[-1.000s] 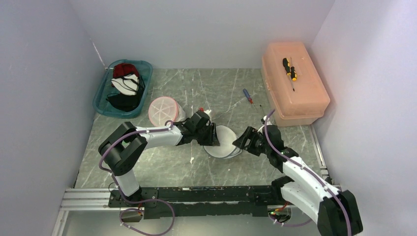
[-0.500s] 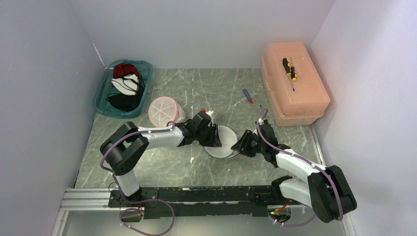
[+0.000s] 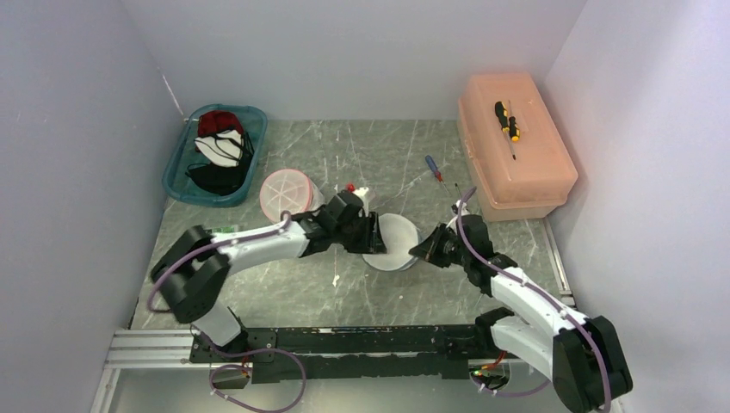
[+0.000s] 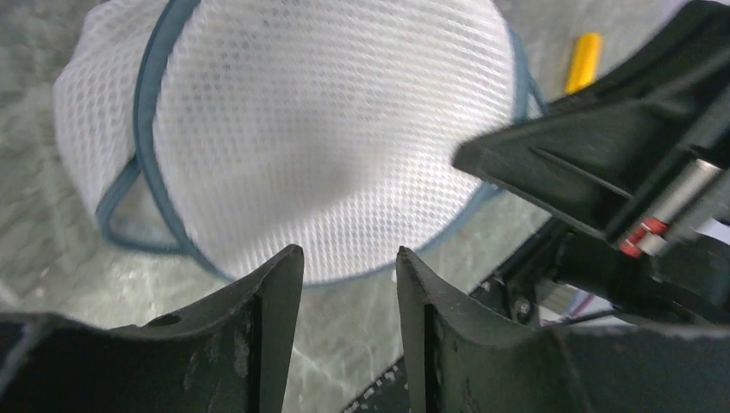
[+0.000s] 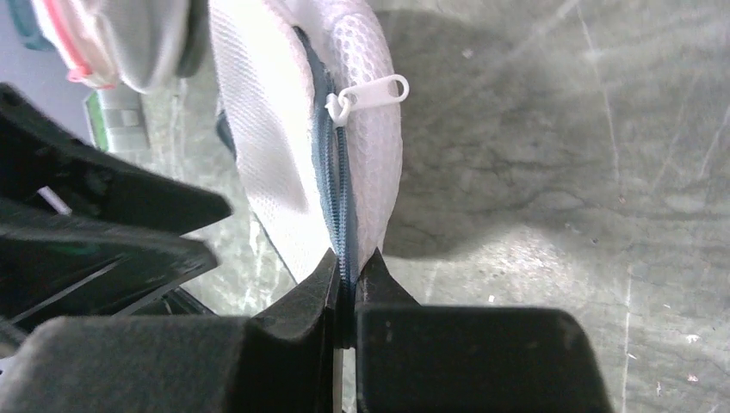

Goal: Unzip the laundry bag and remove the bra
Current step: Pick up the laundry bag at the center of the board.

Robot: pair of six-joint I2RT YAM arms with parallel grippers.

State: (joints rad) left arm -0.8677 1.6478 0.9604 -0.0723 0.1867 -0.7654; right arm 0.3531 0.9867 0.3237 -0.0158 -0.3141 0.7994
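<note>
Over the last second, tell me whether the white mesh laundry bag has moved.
Yes: the white mesh laundry bag has shifted slightly away from the black base rail, toward the blue-handled screwdriver.

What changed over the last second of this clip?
The right gripper moved in toward the left and shut on the zipper seam of the laundry bag, short of the pull tab. The left arm's elbow swung outward to the left; the left gripper stays by the bag, jaws apart. The teal bin and orange toolbox did not move.
</note>
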